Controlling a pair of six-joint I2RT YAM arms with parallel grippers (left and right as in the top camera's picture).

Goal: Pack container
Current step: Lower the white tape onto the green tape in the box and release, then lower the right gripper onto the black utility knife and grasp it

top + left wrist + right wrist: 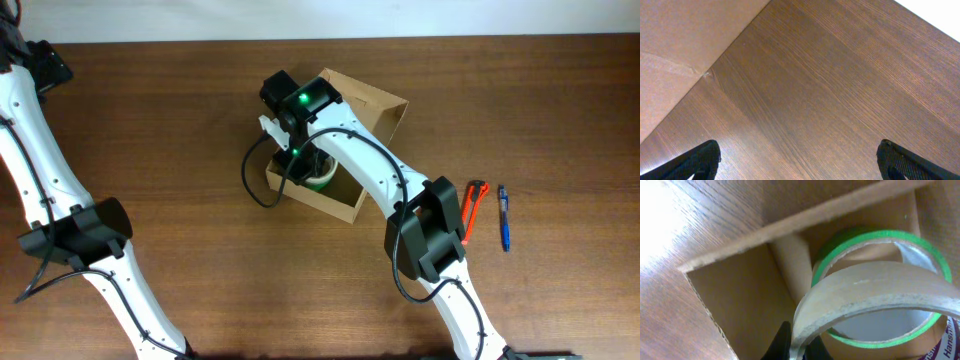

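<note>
The container is a tan cardboard box near the table's middle, its flap lid open at the back. A green tape roll lies inside it; in the right wrist view it sits at the box's bottom. My right gripper is shut on the rim of a clear tan tape roll, held inside the box just above the green roll. From overhead the right gripper is over the box's left part. My left gripper is open and empty above bare wood at the far left edge.
An orange-handled tool and a blue pen lie on the table to the right of the box. A flat piece of cardboard shows at the left in the left wrist view. The right arm's cable loops beside the box's left wall.
</note>
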